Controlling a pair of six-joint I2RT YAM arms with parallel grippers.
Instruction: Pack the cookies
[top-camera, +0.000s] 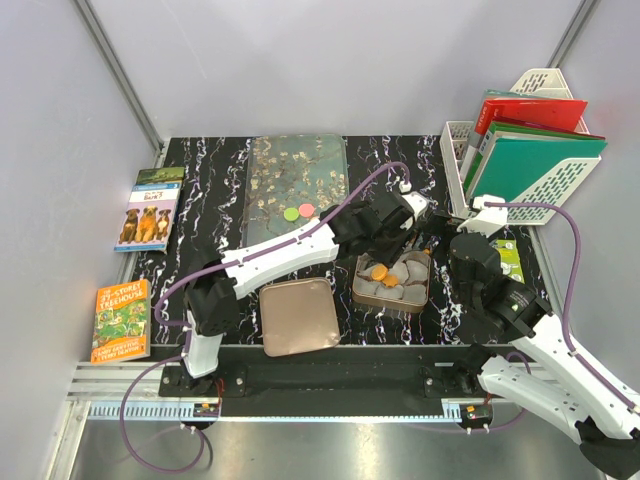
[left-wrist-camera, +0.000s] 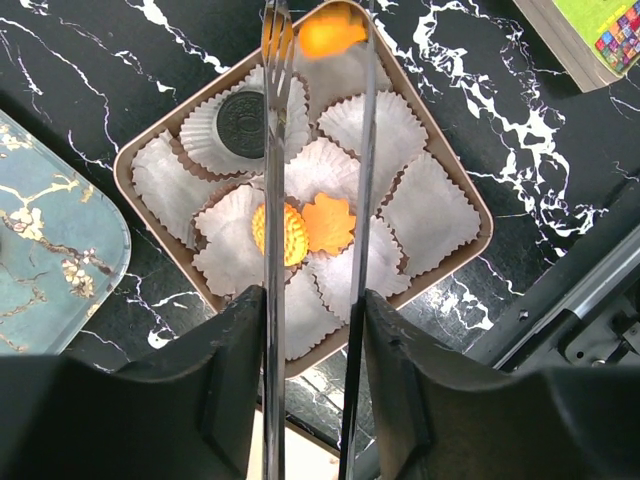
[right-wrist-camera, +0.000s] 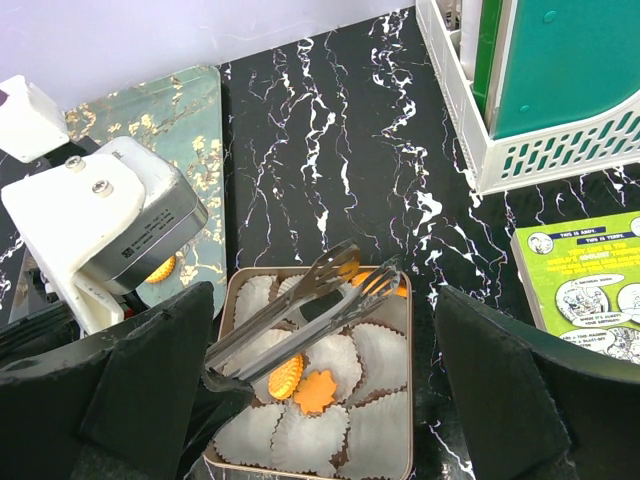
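My left gripper (left-wrist-camera: 313, 310) holds metal tongs (left-wrist-camera: 272, 200), whose tips pinch an orange cookie (left-wrist-camera: 333, 30) above the far corner of the square tin (left-wrist-camera: 480, 215). The tin holds white paper cups with a dark brown cookie (left-wrist-camera: 240, 118), a round orange cookie (left-wrist-camera: 285, 233) and an orange leaf-shaped cookie (left-wrist-camera: 328, 222). In the top view a green cookie (top-camera: 291, 213) and a pink cookie (top-camera: 306, 209) lie on the floral tray (top-camera: 296, 160). My right gripper (right-wrist-camera: 325, 420) is open and empty, high up by the tin's right side; the tongs (right-wrist-camera: 300, 310) show below it.
The rose-gold tin lid (top-camera: 298, 316) lies left of the tin. Another orange cookie (right-wrist-camera: 160, 268) lies on the tray under my left wrist. A white file rack with folders (top-camera: 520, 140) stands at the back right, a green booklet (top-camera: 510, 260) beside it. Three books (top-camera: 148, 208) (top-camera: 122, 320) lie at the left.
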